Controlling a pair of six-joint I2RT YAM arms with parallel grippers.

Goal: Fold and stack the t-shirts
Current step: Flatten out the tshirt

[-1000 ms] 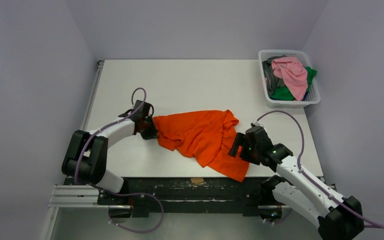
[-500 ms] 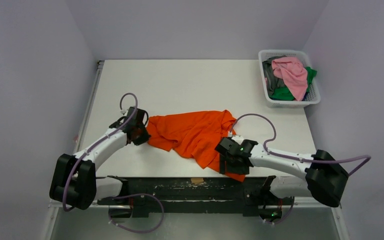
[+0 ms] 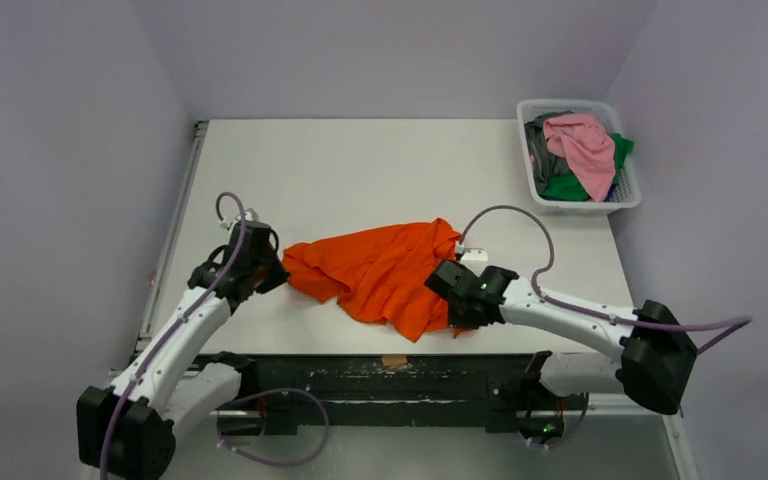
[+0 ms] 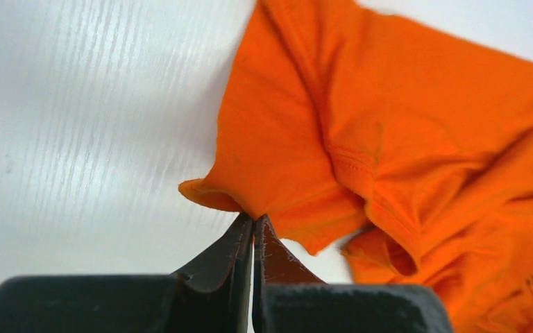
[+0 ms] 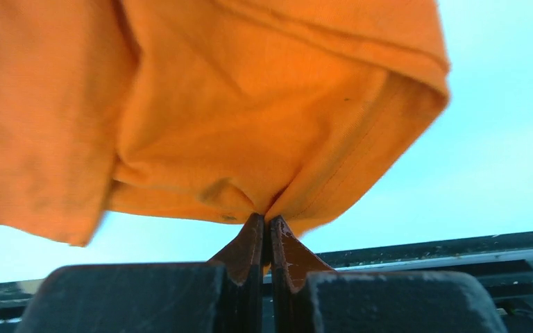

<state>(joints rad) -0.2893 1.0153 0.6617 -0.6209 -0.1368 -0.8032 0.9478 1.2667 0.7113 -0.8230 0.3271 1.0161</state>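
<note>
Orange t-shirt (image 3: 380,275) lies crumpled on the table (image 3: 360,170), stretched between the two grippers. The right gripper (image 5: 264,222), wide open a second ago, has closed on a fold of the hem at its tips; the left gripper (image 4: 253,220) keeps its jaws tight on the opposite edge. Spreading can probably begin. Far beyond the right gripper, the white basket (image 3: 586,208) holds a pink shirt (image 3: 585,145), a green shirt (image 3: 565,187) and a grey shirt (image 3: 540,148)

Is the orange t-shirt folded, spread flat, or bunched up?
Bunched up: the orange t-shirt lies in wrinkled, overlapping folds on the table, no neat fold visible.
</note>
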